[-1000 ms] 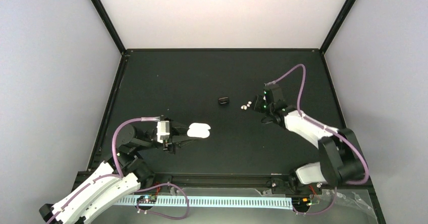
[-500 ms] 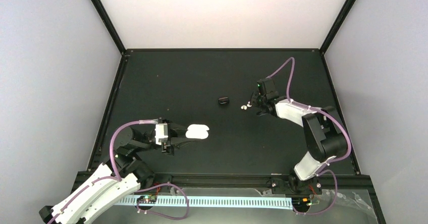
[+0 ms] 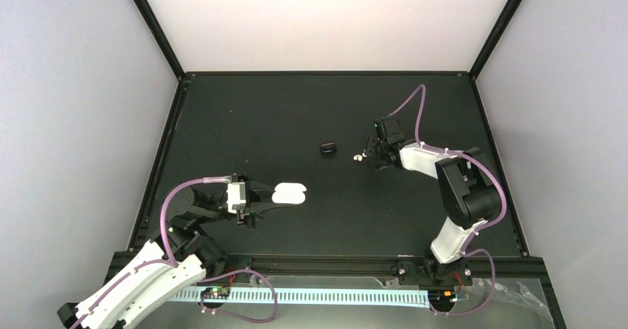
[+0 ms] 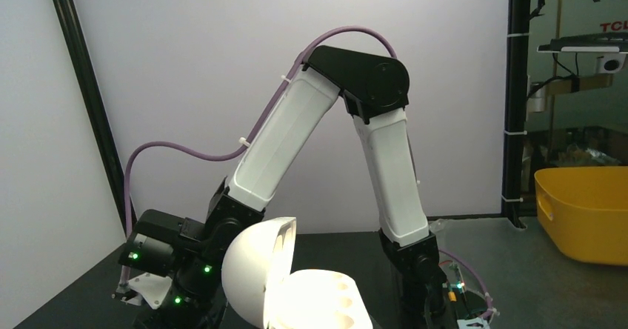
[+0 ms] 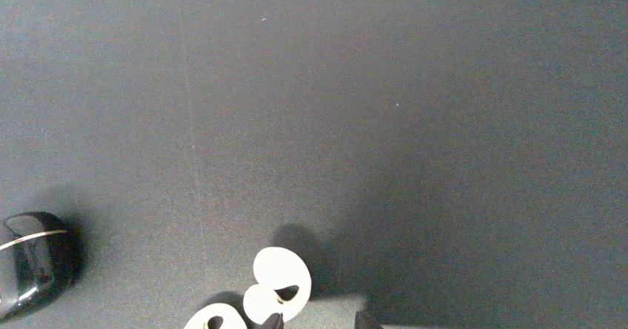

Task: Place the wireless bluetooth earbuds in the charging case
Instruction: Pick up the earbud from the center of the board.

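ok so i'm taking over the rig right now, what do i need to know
Left gripper: shut on the open white charging case; no buds seen in it.
Right gripper: fingers apart, low beside the white earbuds, nothing held.
Black case: lies near those buds, untouched.
Done: white case open and held.
Left: pick up both white earbuds and seat them in the case.

Left end effector (image 3: 272, 198) clamped; right end effector (image 3: 368, 153) parted.

White earbuds (image 5: 278, 273) lie loose; case (image 4: 296, 292) open.
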`<state>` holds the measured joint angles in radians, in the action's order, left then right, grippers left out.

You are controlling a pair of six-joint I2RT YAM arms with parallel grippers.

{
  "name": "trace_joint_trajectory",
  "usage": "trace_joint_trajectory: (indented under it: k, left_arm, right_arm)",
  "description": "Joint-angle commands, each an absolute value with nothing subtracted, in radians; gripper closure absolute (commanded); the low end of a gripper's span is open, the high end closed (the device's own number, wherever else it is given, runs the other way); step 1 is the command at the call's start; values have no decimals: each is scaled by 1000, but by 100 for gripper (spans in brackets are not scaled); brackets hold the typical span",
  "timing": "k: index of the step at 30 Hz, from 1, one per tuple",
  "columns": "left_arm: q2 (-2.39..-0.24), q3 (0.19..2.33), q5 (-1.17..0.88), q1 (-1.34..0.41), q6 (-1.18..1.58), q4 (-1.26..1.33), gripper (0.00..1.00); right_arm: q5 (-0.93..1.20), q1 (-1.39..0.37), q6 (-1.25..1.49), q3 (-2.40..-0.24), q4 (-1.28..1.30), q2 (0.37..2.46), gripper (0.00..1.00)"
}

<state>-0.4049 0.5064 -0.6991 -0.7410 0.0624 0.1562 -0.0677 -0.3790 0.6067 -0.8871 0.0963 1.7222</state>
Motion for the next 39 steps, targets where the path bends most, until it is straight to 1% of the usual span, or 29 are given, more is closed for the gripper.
trace_joint_trajectory:
  k: [1, 11, 19, 25, 30, 39]
  left_arm:
    - [-397, 508, -701, -741, 48, 157, 98]
    - [-397, 508, -699, -741, 40, 153, 98]
    - [-402, 508, -698, -741, 39, 156, 98]
    - [-405, 508, -698, -741, 38, 156, 98]
    - [-407, 508, -697, -741, 38, 156, 98]
    - [-404, 508, -698, -741, 41, 155, 98]
  right_arm:
    - [-69, -371, 587, -927, 92, 1750, 77]
    - [-70, -371, 546, -981, 120, 1804, 82]
    - [-15, -374, 534, -1004, 120, 1829, 84]
    - [1, -376, 537, -1009, 112, 1825, 91]
    - [4, -377, 541, -1002, 112, 1804, 99]
    - [-12, -378, 529, -982, 144, 1692, 99]
